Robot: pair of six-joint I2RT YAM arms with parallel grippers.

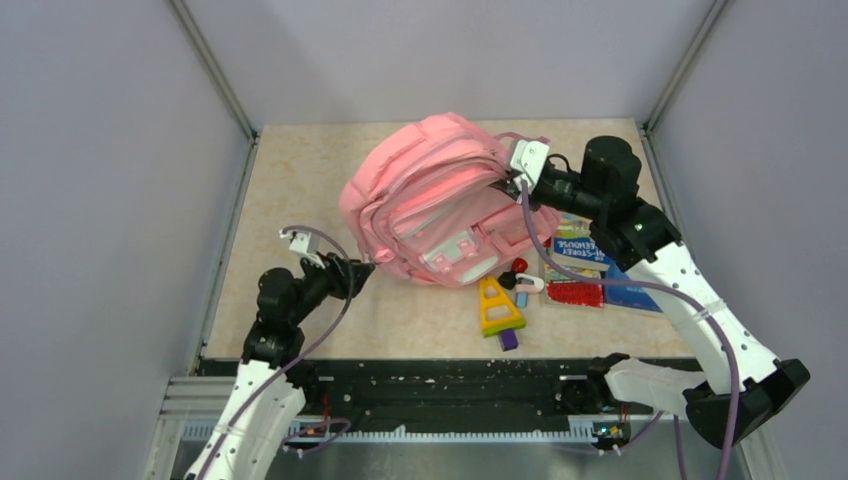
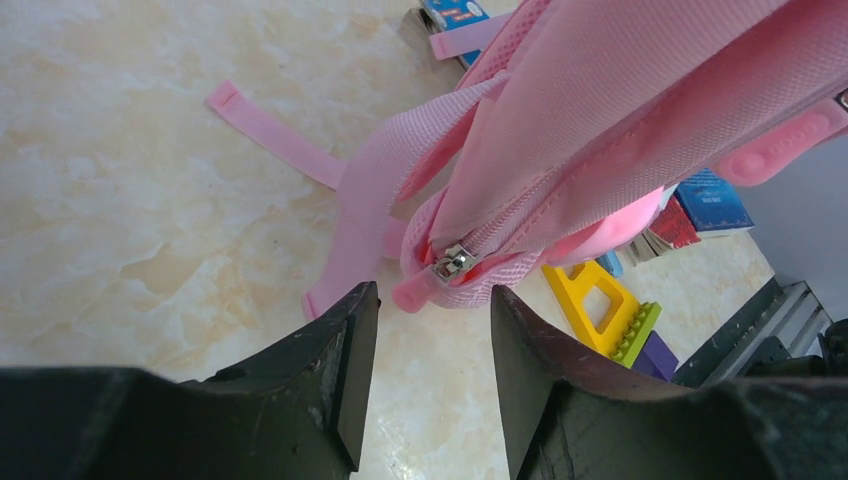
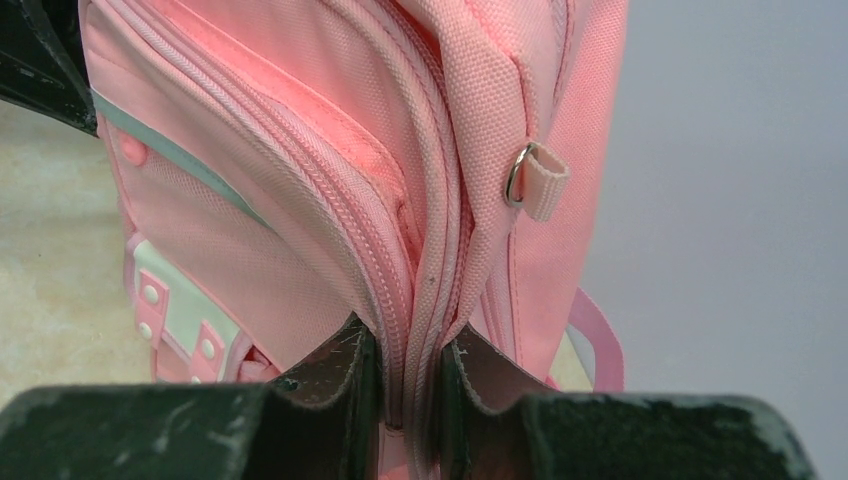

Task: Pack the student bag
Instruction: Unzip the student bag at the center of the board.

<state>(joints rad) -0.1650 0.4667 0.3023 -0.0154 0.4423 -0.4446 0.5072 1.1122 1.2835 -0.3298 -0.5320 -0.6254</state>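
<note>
Backpack (image 1: 430,200) hogs the middle of the table (image 1: 290,190), so the open lane is the bare tabletop on its left, only a loose strap (image 2: 270,135) lying there by the bag. Front right is jammed: yellow toy (image 1: 497,305), red brush (image 1: 575,293) and books (image 1: 585,255) just beside the bag, right arm (image 1: 690,290) stretched above them.

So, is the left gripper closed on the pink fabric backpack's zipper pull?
No: the left gripper stands open; the metal zipper pull on the pink backpack sits ungripped ahead.
</note>
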